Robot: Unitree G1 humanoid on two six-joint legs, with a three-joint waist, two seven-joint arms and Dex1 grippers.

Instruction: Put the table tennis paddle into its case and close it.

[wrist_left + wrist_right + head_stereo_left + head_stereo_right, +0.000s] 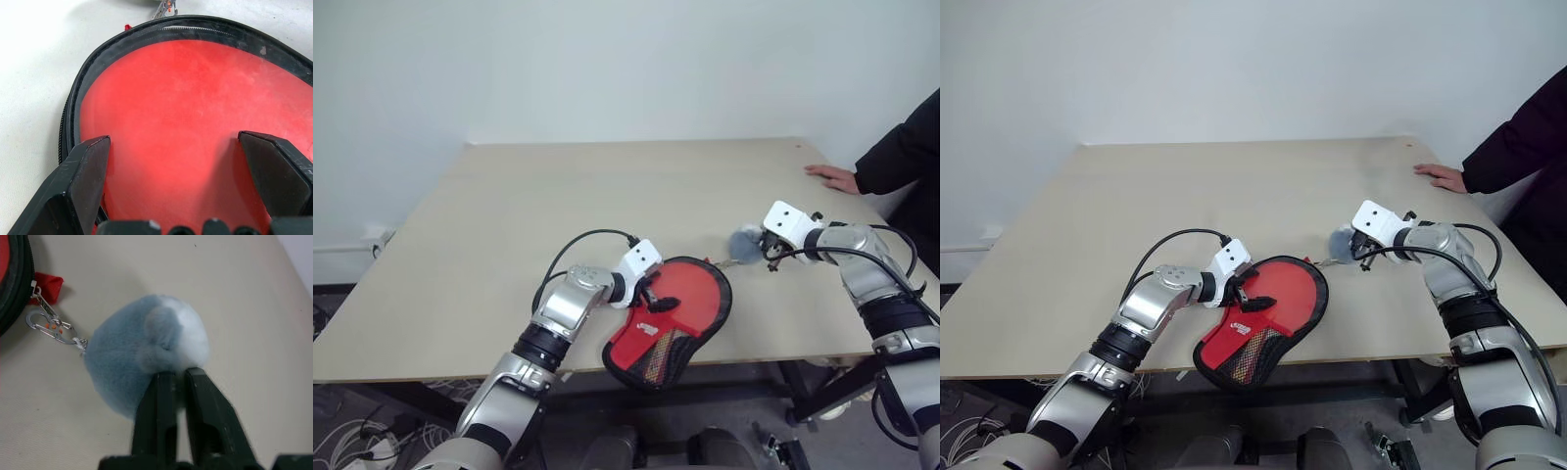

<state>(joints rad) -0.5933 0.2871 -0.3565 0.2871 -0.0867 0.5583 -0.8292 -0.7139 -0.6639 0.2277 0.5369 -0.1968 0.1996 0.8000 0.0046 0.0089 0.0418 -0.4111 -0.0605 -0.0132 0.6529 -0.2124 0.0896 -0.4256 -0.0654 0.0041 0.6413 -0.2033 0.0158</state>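
Left wrist view puts my left gripper (pixel 178 183) right over the soft paddle-shaped zip case (pixel 671 318), jaws spread wide and holding nothing, one black finger (pixel 80 181) resting on each side of the red face behind the clear panel. That red round surface I take to be the table tennis paddle (pixel 190 127) with its rubber face, already lying inside the pouch, so I judge the insertion done. From the head cameras the case sits at the near edge of the pale wooden table (pixel 558 206), its narrow meshed end hanging toward me over the lip. Off to its right, my right gripper (pixel 178 377) presses its tips into a fluffy grey-white pompom ball (pixel 146 352), jaws nearly together with only a slit between them; whether it pinches fur I cannot tell. The ball is tied by a small metal clip (pixel 49 325) to the case's edge, probably the zip pull. How far the zip has run I cannot tell. A person's hand (pixel 834 177) rests at the far right corner.
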